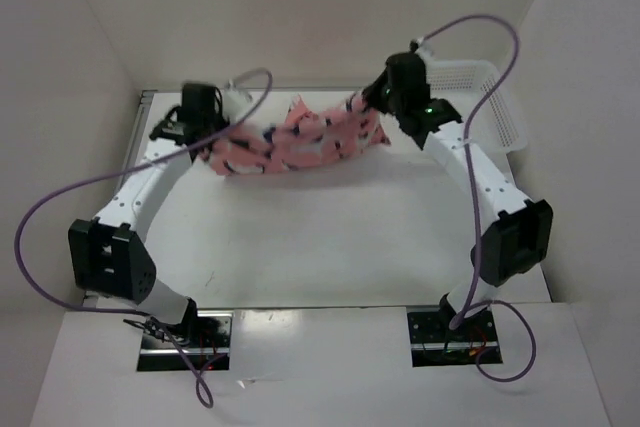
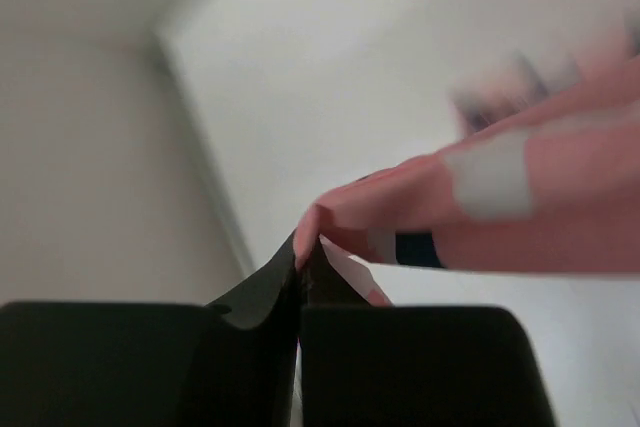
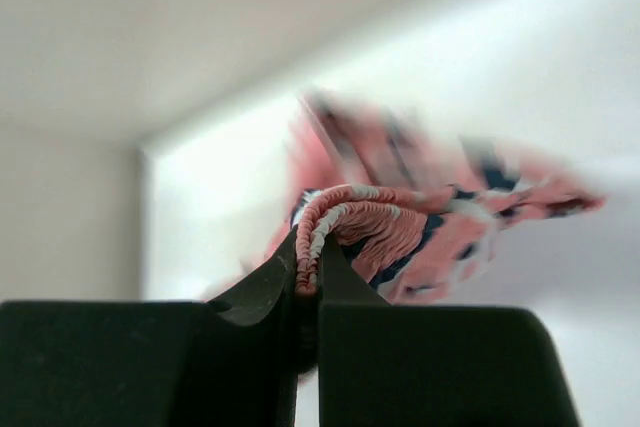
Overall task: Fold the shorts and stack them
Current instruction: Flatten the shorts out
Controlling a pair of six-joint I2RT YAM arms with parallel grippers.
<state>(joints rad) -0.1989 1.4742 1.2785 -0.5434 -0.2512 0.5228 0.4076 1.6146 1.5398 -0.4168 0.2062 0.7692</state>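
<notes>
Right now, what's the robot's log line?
left gripper: shut on shorts | right gripper: shut on shorts | shorts: lifted, sagging between grippers | fold: not yet done | basket: far right corner

Both arms reach forward, wrists raised; left gripper [image 2: 308, 249] and right gripper [image 3: 308, 252] each clamp the salmon-pink shark-print fabric shorts [image 1: 300, 142].

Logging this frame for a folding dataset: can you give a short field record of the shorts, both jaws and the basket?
shorts: stretched between both arms, sagging mid-span, apparently lifted off the table
left jaws: shut on a flat fabric edge
right jaws: shut on a gathered, ruched edge
basket: far right corner, apart from the shorts
fold status: not yet folded
</notes>
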